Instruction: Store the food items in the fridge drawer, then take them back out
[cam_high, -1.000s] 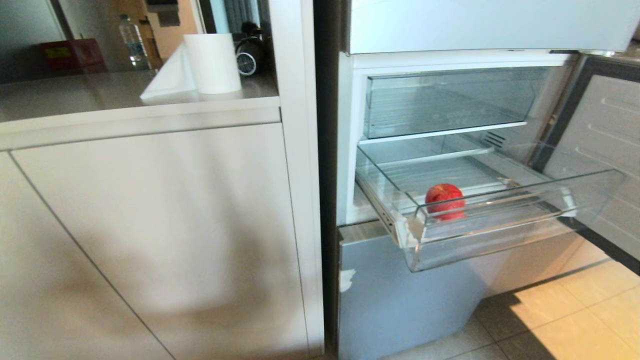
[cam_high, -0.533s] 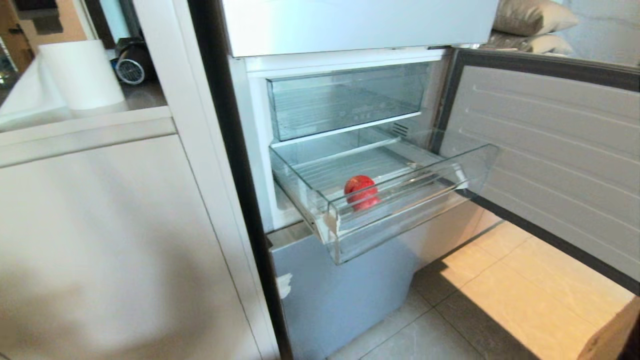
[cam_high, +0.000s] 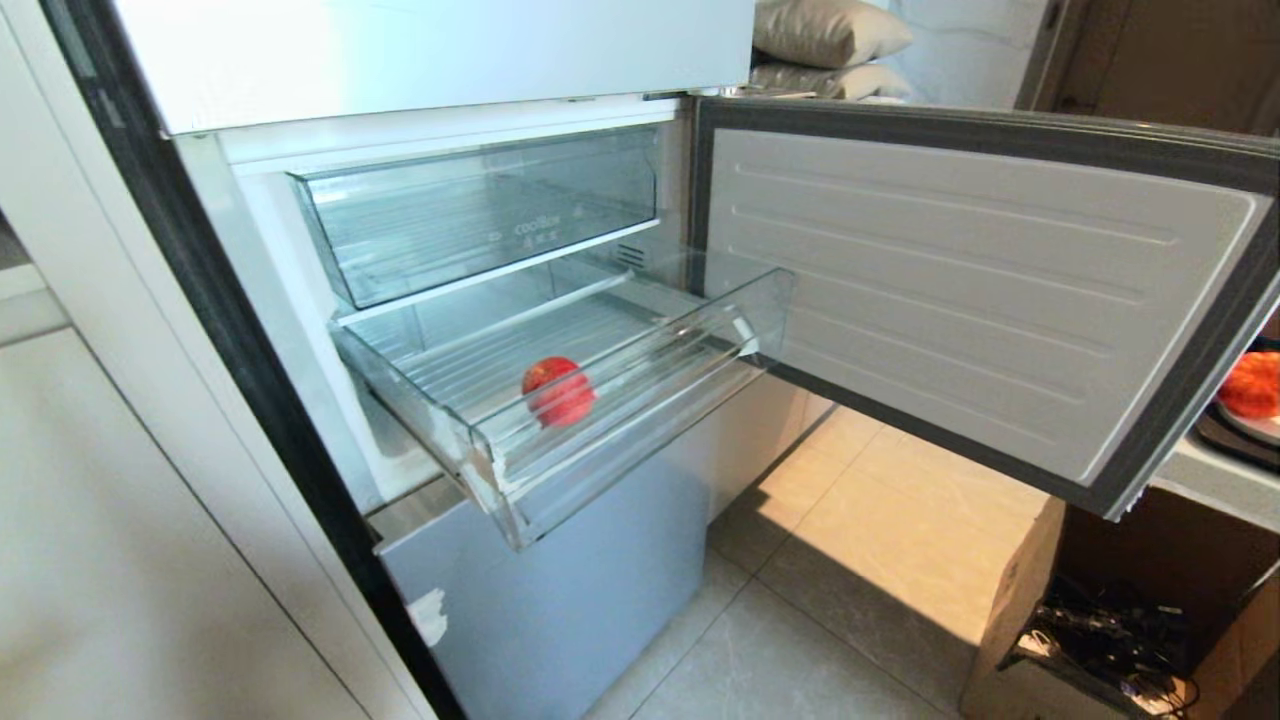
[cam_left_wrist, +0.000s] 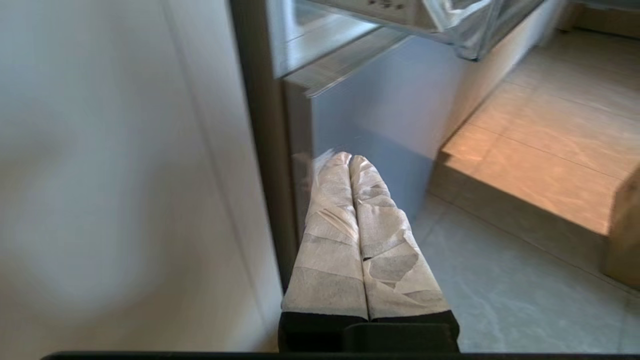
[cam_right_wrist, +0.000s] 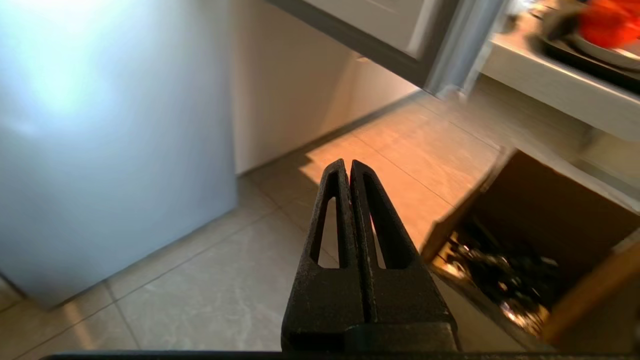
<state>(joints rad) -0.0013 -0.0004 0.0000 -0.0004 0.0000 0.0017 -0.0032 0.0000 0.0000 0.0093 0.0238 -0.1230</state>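
Head view: fruit (cam_high: 558, 391) in fridge drawer (cam_high: 620, 420)

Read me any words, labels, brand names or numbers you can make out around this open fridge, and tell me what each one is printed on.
"coolbox": faint grey lettering on the front of the clear plastic upper bin in the fridge, as best it reads.
A second, smaller line sits just under that word on the same bin: too small to read.
Dark marks on the underside of the transparent pulled-out fridge drawer, in the left wrist view: too blurred to read.
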